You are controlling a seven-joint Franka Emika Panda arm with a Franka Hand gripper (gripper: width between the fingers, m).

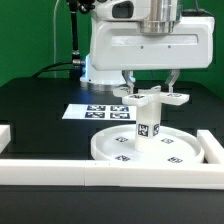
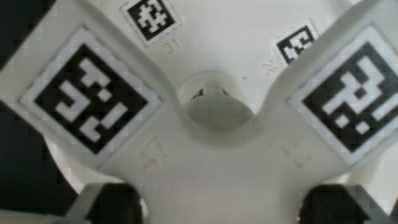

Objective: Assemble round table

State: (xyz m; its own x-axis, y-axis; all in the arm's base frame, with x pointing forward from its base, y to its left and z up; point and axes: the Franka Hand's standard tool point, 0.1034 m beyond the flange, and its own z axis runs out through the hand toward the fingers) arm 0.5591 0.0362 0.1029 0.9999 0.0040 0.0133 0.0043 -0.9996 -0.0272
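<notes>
We see the robot's two-finger gripper (image 1: pixel 149 94) with jaws pinching the small white cross-shaped plastic base (image 1: pixel 150 98). The base sits atop a short white tagged cylinder leg (image 1: pixel 148 124), upright at the centre of the large rimmed white round disc (image 1: pixel 112 148).

Arm upright, wrist pointing straight down; claw (image 1: pixel 151 96) fingers (image 2: pixel 111 201) clamped on cross-shaped base (image 1: pixel 162 97).
</notes>
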